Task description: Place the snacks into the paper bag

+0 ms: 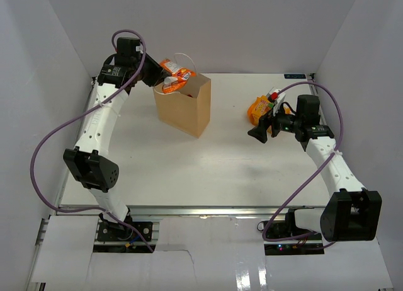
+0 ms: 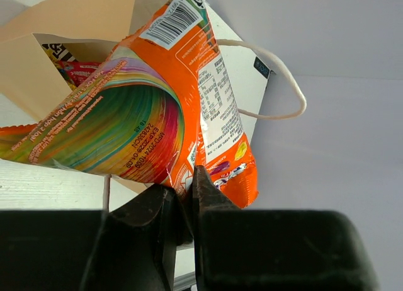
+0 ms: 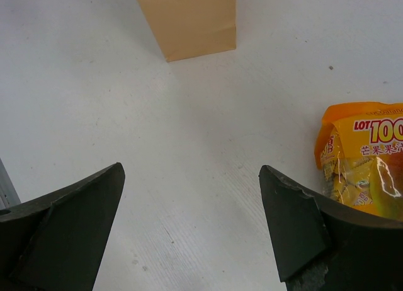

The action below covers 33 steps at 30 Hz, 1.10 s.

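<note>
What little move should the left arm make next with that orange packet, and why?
Probably dip the left tool down a little: it is shut on the crinkly orange-white snack packet, which hangs over the open mouth of the upright tan paper bag but not yet inside it.

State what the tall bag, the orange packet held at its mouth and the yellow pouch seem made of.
Paper bag: matte tan kraft paper, by its dull, sharply folded sides. Orange packet: glossy printed plastic film, probably; it crinkles and shines. Yellow pouch: shiny plastic film too, it seems, with bright glare streaks.
</note>
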Motion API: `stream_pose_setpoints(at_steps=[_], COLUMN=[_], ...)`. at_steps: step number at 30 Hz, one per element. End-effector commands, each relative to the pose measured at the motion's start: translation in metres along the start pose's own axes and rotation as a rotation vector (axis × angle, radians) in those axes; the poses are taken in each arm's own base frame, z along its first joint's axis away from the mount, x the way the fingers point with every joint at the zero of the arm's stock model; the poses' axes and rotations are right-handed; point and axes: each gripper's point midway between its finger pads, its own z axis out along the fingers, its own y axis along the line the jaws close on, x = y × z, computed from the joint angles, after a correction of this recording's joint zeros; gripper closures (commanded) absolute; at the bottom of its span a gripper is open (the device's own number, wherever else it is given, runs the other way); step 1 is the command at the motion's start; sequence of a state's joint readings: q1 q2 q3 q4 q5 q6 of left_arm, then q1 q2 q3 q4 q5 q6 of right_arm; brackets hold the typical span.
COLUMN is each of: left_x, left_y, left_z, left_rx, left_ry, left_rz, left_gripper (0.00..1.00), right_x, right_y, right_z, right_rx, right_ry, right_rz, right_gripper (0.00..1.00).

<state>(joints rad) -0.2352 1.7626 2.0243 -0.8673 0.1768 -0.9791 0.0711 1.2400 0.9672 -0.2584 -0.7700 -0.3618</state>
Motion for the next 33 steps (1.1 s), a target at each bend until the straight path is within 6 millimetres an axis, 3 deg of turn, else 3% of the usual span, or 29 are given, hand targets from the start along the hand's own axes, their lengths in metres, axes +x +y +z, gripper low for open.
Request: stream_pose_setpoints(at_steps=[1, 10, 16, 18, 21, 24, 27, 28, 29, 31, 33], left_x=[-0.008, -0.008, -0.010, -0.012, -0.028, -0.042, -0.051, -0.049, -0.042, -0.038, -0.018], left_y=[-0.026, -0.034, -0.044, -0.049, -0.079, -0.094, -0.092, -0.096, -0.066, -0.050, -0.009], left_z=[-0.018, -0.019, -0.022, -0.024, -0.049, -0.074, -0.114, -0.153, -0.138, -0.154, -0.168], left_rx=[0.083, 0.111, 0.142, 0.162, 0.272, 0.334, 0.356, 0.393, 0.324, 0.321, 0.275], left_ry=[-0.027, -0.013, -0.010, -0.017, -0.099, -0.217, -0.363, -0.433, -0.425, -0.489, -0.512], left_rz=[0.035, 0.042, 0.052, 0.082, 0.215, 0.380, 0.499, 0.526, 0.523, 0.524, 0.498], left_gripper=[0.77, 0.54, 0.48, 0.43, 0.32, 0.19, 0.13, 0.12, 0.11, 0.06, 0.04], right_x=[-0.013, -0.014, -0.015, -0.015, -0.009, 0.006, 0.031, 0.034, 0.037, 0.048, 0.061], right_y=[-0.001, -0.001, -0.003, -0.013, -0.044, -0.078, -0.114, -0.120, -0.134, -0.152, -0.173], right_z=[-0.004, -0.004, -0.003, -0.003, -0.005, -0.009, -0.016, -0.020, -0.034, -0.049, -0.078], right_rx=[0.002, 0.003, 0.010, 0.061, 0.209, 0.344, 0.467, 0.488, 0.572, 0.686, 0.878], right_ry=[-0.044, -0.044, -0.043, -0.032, 0.034, 0.174, 0.359, 0.400, 0.460, 0.548, 0.651], right_rz=[-0.030, -0.031, -0.019, -0.002, 0.060, 0.075, 0.058, 0.034, 0.008, -0.004, 0.024], right_gripper=[0.07, 0.07, 0.07, 0.07, 0.07, 0.04, 0.01, 0.04, 0.05, 0.06, 0.06])
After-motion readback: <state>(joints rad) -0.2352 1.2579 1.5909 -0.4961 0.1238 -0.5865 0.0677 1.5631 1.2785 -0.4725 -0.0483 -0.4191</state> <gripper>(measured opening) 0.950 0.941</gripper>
